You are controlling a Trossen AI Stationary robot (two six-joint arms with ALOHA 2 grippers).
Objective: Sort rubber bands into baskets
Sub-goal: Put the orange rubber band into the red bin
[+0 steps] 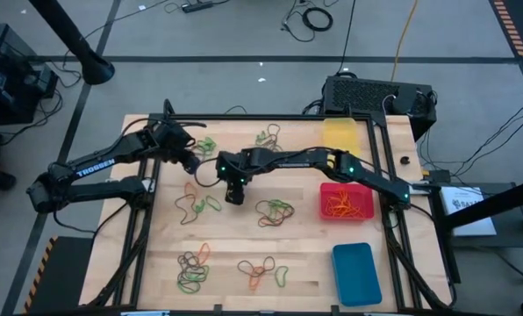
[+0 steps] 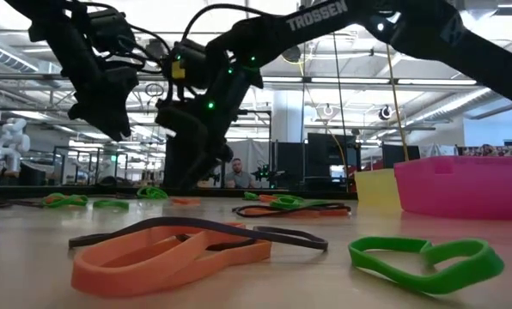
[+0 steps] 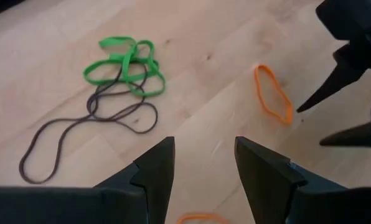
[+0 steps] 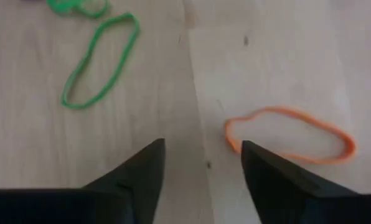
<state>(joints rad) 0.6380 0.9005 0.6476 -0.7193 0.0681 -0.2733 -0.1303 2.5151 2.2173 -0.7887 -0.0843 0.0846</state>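
Observation:
Rubber bands lie flat in loose clusters on the wooden table (image 1: 305, 254): green and dark ones (image 3: 123, 68), an orange one (image 3: 272, 93), another orange one (image 4: 291, 134) and a green one (image 4: 101, 59). My left gripper (image 1: 191, 162) (image 3: 204, 146) is open and empty above the table's far left part. My right gripper (image 1: 235, 197) (image 4: 203, 146) is open and empty above the table's middle, just beside the orange band. The yellow basket (image 1: 340, 132), red basket (image 1: 325, 211) and blue basket (image 1: 356, 274) stand along the right side. Orange bands (image 1: 345, 206) lie in the red basket.
More band clusters lie at the middle (image 1: 275, 211), left middle (image 1: 196, 204), near left (image 1: 191, 268) and near middle (image 1: 261, 272). A black box (image 1: 376, 92) stands behind the yellow basket. The two grippers are close together; my right gripper's fingers (image 3: 353, 81) show in the left wrist view.

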